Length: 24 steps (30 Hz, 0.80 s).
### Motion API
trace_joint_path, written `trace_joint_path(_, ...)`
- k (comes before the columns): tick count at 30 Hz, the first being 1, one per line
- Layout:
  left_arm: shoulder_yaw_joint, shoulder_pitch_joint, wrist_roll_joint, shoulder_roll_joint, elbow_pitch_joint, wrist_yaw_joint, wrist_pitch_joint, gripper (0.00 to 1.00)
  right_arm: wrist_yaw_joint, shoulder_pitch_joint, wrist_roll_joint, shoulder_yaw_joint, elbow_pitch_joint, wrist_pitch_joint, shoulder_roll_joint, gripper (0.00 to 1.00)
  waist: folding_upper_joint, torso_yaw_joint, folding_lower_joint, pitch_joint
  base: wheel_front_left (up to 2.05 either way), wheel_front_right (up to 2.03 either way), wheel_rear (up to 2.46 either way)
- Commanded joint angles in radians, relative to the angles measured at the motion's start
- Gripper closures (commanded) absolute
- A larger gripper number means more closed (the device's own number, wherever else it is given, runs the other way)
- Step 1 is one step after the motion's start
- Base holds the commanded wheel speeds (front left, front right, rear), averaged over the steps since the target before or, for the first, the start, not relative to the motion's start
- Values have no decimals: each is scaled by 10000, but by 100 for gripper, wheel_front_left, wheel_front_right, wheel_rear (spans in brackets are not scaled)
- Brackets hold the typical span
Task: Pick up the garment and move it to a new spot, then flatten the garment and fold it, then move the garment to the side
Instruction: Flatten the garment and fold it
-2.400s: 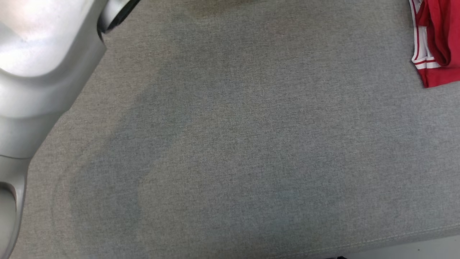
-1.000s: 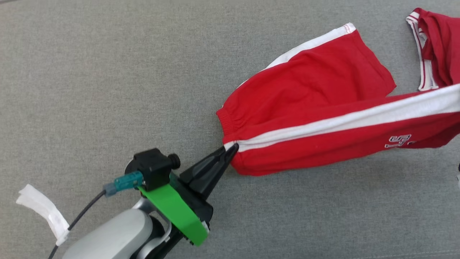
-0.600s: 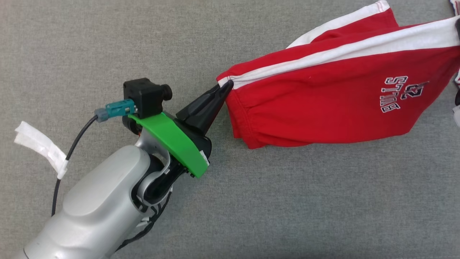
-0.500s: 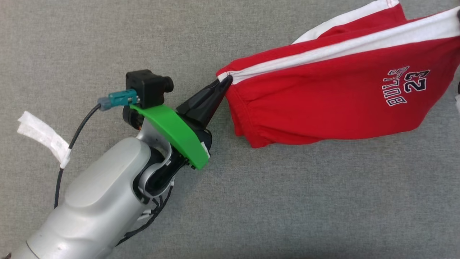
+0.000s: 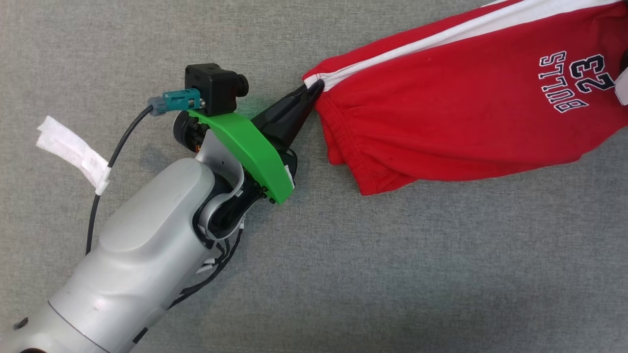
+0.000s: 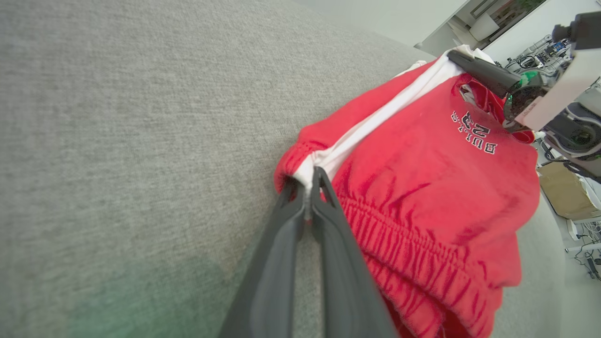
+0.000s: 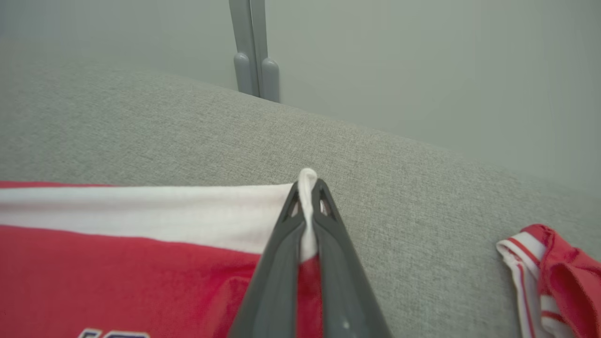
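Head view: I look steeply down on the garment (image 5: 466, 122), my left gripper (image 5: 316, 87) at its waistband corner. Left wrist view: close and low at that corner, facing along the garment toward my right gripper (image 6: 453, 55) at its far end. Right wrist view: close at that end, facing a wall (image 7: 422, 70) beyond. All three share the garment.

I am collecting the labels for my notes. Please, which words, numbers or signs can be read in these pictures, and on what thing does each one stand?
"BULLS": on the red shorts, dark letters with a white outline.
"23": on the same shorts, right beside that word.
The white tape tag on the cable: nothing readable.
Right wrist view: the print is cut off by the bottom edge, not readable.
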Motion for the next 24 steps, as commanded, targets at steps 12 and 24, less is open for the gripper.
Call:
trace_joint_path(12, -38, 394, 556, 34, 287, 243, -1083, 0, -21, -408, 137, 1160, 1412, -1663, 249, 0, -1, -165, 0, -786, 0, 0, 0)
trace_joint_path(24, 1369, 3860, 3168, -58, -1607, 2527, -2542, 0, -21, 2606, 111, 494, 800, -2326, 1174, 0, -1, -380, 0, -3448, 0, 0, 0)
